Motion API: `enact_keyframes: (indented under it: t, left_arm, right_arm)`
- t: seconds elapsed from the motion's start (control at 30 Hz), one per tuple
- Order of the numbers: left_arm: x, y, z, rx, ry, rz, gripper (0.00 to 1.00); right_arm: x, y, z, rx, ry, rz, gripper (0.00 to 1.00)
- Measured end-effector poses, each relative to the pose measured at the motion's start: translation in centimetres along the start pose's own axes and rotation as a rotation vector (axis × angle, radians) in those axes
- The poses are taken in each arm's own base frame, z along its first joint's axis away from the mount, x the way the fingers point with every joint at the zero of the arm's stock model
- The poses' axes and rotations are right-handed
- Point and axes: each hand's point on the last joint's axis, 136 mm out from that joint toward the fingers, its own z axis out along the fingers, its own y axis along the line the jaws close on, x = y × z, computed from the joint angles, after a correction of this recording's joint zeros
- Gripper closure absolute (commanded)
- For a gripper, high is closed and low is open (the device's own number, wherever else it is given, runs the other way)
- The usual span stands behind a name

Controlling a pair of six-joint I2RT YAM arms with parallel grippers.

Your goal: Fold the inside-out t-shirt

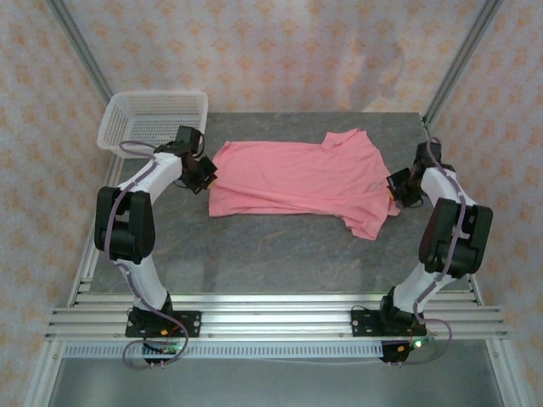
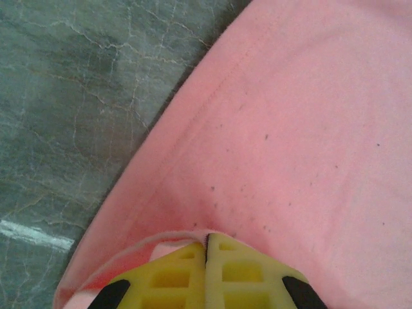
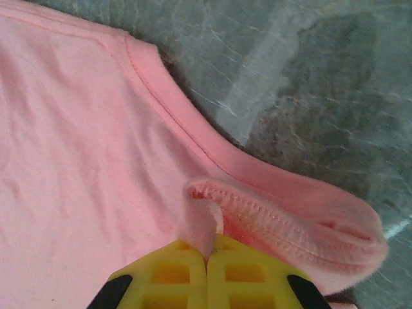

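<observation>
Spread t-shirt (image 1: 297, 178) across the tabletop (image 1: 280, 254) middle, basket (image 1: 114, 131) at far left corner, apparently overhanging, left gripper (image 1: 204, 174) on shirt's left edge, right gripper (image 1: 396, 188) on its right.

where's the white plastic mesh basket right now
In the top view, the white plastic mesh basket sits at the far left corner of the grey table, just beyond the left claw and left of the salmon-pink cotton t-shirt.

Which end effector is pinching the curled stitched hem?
The right end effector: a curled, stitched hem of the t-shirt rises between its shut jaws. The left end effector is shut on smooth cloth.
</observation>
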Motion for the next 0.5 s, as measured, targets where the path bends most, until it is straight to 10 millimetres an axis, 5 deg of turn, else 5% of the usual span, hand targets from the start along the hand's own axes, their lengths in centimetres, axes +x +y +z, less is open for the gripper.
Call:
enact_keyframes:
  t: [0.4,0.5]
  left_arm:
    - [-1.7,1.7,3.3,-0.063,0.014,-0.041,1.0]
    - [-1.7,1.9,4.6,-0.077,0.035,-0.033,0.83]
  right_arm:
    - [-0.8,0.9,4.4,0.049,0.061,-0.017,0.99]
    - [-0.7,0.7,5.3,0.073,0.082,-0.021,0.8]
